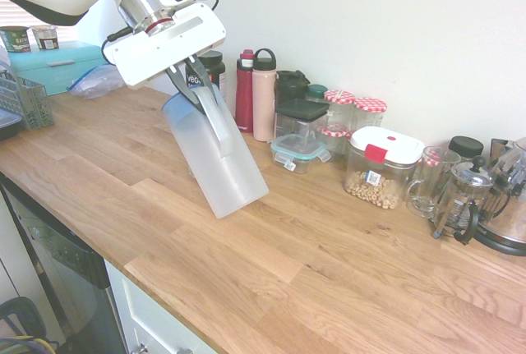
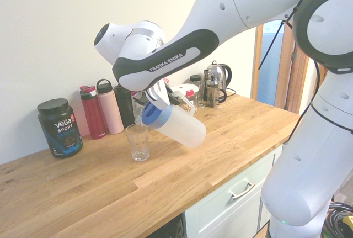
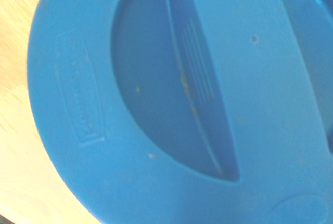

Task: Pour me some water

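The wooden counter [image 1: 329, 272] carries a row of containers along the wall, and above it the frosted jug [image 1: 215, 165] hangs clear of the surface, clamped by its white handle [image 1: 215, 120] in the robot's hand [image 1: 197, 83]. The jug is tilted steeply: its long axis slants, the blue lid [image 2: 154, 115] high and pointing toward the small clear glass [image 2: 137, 142], the base [image 2: 196, 136] hanging lower than the lid. Any water inside cannot be made out through the frosted wall. The glass stands upright just beside the lid's edge and looks empty. Further along, a red-latched canister [image 1: 380, 169] holds pale round pieces, and a French press [image 1: 460, 198] stands near the kettle [image 1: 505, 206]
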